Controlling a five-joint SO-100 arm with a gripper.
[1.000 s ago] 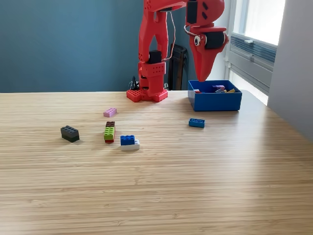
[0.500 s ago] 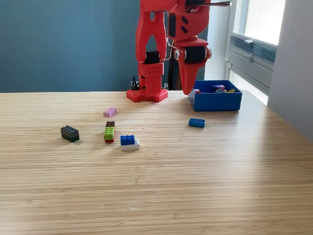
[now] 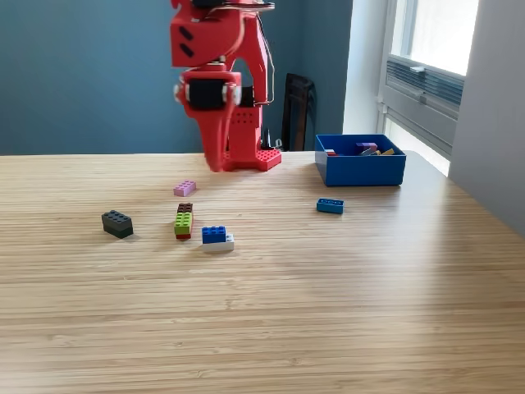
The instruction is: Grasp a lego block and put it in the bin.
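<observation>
Several lego blocks lie on the wooden table: a pink one, a brown, green and red row, a blue block on a white one, a black one and a lone blue one. The blue bin stands at the back on the exterior view's right, with a few blocks inside. My red gripper hangs point down above the table, just behind and to the right of the pink block. Its jaws are together with nothing between them.
The red arm base stands at the back of the table, left of the bin. A dark chair back shows behind it. A window and a grey wall panel close off the exterior view's right.
The arm has swung from above the bin to the exterior view's left, and the gripper now hangs near the pink block. No block has moved.
</observation>
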